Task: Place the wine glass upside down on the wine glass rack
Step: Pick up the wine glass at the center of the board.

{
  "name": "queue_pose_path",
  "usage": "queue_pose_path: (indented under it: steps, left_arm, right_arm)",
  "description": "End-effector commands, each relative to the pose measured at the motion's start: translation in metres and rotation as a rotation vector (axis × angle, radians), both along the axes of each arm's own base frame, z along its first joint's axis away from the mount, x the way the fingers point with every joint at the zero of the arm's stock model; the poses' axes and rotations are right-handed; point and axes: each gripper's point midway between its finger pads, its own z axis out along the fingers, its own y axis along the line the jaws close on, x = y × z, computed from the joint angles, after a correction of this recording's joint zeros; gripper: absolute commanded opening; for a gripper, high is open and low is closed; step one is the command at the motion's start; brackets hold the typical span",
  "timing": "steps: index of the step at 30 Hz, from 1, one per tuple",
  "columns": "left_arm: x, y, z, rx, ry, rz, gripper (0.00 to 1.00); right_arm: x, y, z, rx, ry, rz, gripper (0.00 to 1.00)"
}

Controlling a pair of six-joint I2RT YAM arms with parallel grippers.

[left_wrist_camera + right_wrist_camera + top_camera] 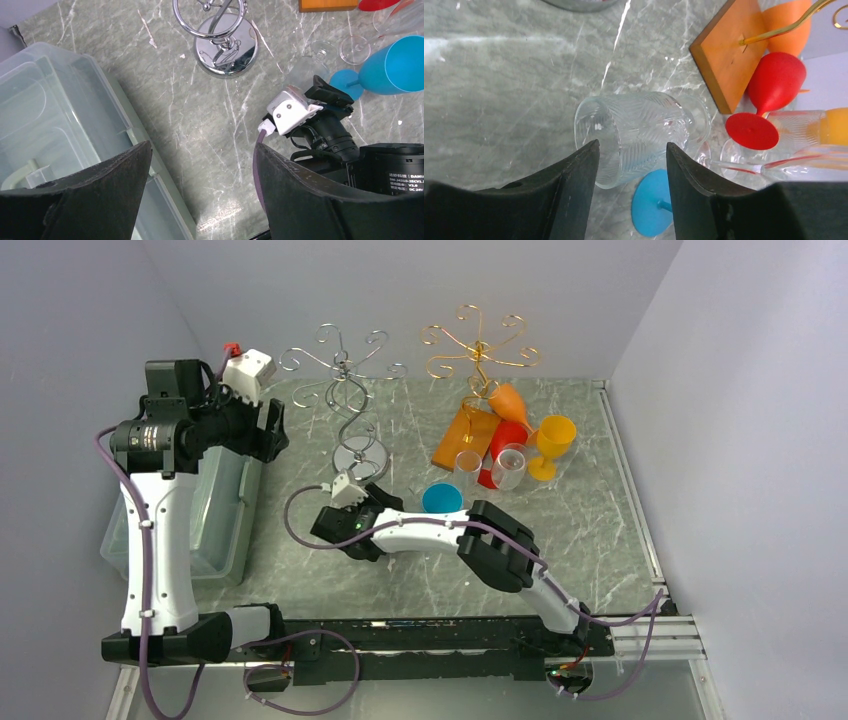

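Note:
A clear ribbed wine glass (639, 132) lies on its side on the marble table; it also shows in the left wrist view (306, 67). My right gripper (631, 145) is open, its jaws on either side of the glass bowl and not closed on it; in the top view it (378, 496) reaches left, near the rack's base. The silver wine glass rack (345, 370) stands behind on a round chrome base (226, 50). My left gripper (200, 150) is open and empty, held high at the left (275, 430).
A blue glass (441, 498) stands beside the clear one, its foot (654, 205) under my right jaws. A gold rack (480, 340) on a wooden base (729, 55) stands at the back right with red (774, 82), orange (553, 440) and clear (508, 465) glasses. A plastic bin (50, 115) sits at the left.

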Motion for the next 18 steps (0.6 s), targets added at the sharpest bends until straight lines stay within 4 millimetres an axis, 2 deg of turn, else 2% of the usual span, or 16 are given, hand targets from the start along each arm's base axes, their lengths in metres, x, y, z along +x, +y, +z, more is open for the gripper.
queue_pose_path:
  steps: [1, 7, 12, 18]
  left_arm:
    - [-0.003, 0.000, 0.011, 0.010, -0.026, -0.008, 0.82]
    - [-0.002, 0.002, 0.011, 0.019, -0.030, -0.006, 0.82]
    - [-0.001, 0.001, 0.009, 0.014, -0.024, -0.005, 0.82]
    - [-0.003, 0.002, 0.014, 0.018, -0.030, 0.000, 0.83]
  right_arm:
    - [0.012, 0.013, 0.019, -0.015, -0.098, -0.004, 0.53]
    - [0.013, -0.002, 0.010, -0.111, -0.137, -0.019, 0.38]
    - [0.013, -0.014, 0.012, -0.154, -0.172, -0.032, 0.28]
    - [0.017, -0.013, 0.020, -0.176, -0.212, -0.005, 0.00]
